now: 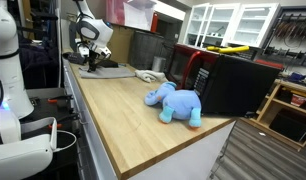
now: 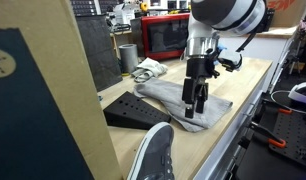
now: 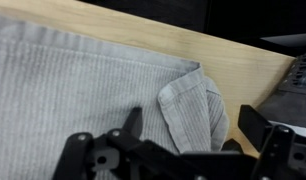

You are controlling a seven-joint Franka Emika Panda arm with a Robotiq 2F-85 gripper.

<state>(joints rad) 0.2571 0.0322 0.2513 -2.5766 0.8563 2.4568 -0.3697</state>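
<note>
**Gripper over towel, jaws wide: snag and slip risks**

The gripper [image 2: 196, 108] is hanging at a tilt over the grey towel [image 2: 163, 95], jaws spread fully and pinching nothing. In the wrist view, the gripper [image 3: 193, 125] is straddling a folded corner [image 3: 188, 100] of the towel [image 3: 73, 80], where the cloth is doubling back on itself. The tips are sitting at or just above the fabric, and contact can't be confirmed from these angles.

The towel is lying flat on the wooden table [image 2: 248, 85], near the table's edge, with a black wedge [image 2: 133, 108] just beside it. A blue plush elephant [image 1: 175, 103] is sitting well apart, further along the table [image 1: 133, 120].

Likely risks:
- Fingers [image 3: 133, 122] closing on the fold alone are probably catching one layer only. The cloth is then peeling out of the pinch, or the fold is flopping open.
- Descending too far is driving the tips into the tabletop. The thin cloth is giving no cushion.
- Any sideways pull with a shallow pinch is bunching the towel or dragging it over the nearby edge.
- A drag toward the wedge is snagging the cloth on it or shoving it along.
- The wide jaws are probably gathering extra wrinkles when closing, making an uneven grip.
</note>
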